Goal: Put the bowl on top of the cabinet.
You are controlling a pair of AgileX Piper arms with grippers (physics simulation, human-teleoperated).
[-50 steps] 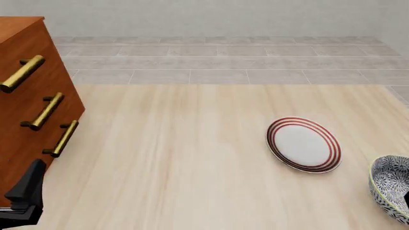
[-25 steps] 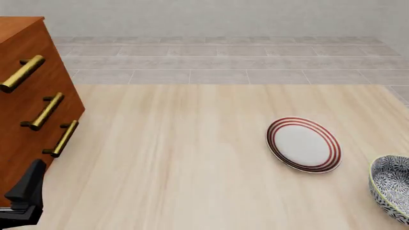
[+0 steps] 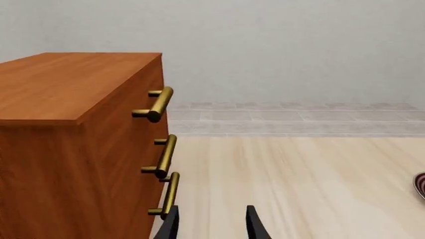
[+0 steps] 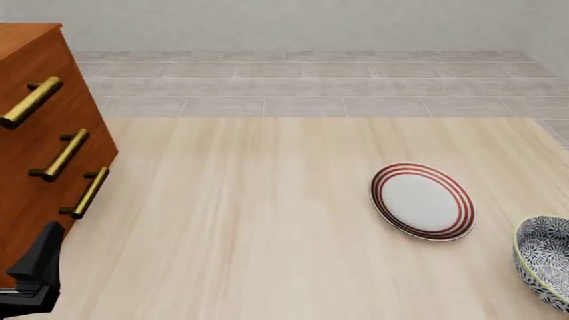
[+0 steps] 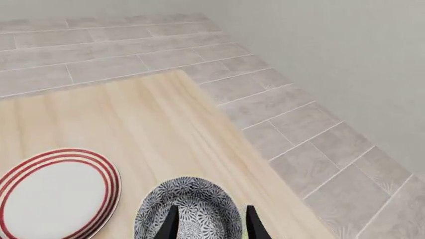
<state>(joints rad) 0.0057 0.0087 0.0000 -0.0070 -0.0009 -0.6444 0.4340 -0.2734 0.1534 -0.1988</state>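
- Bowl: deep, round, black-and-white leaf pattern, thin pale rim. Stands on the table at its near right corner, partly cut off by the front view's edge. Upright, nothing in it.
- Plate: flat, white with red rings. Lies just beside the bowl, toward the table's middle and slightly farther out; the two look apart, not touching.
- Cabinet: tall reddish-brown drawer unit with three brass bar handles. Stands at the table's left edge, well apart from the bowl, the whole table width between them. Its flat top is bare in the left wrist view.
- Key relation: the bowl lies on the right arm's side, directly ahead of and below the right gripper; the cabinet lies on the left arm's side. The right arm is clearly the nearer one for the pick.
- Right gripper: fingers parted, holding nothing, its two tips framing the bowl's interior in the right wrist view. Whether a tip already touches the rim cannot be told from this angle; probably still above it.
- Left gripper: fingers parted, empty, pointed past the cabinet's front near the lowest handle, touching nothing visible.
- Judged status: bowl not yet grasped; the lift and carry across to the cabinet top remain.
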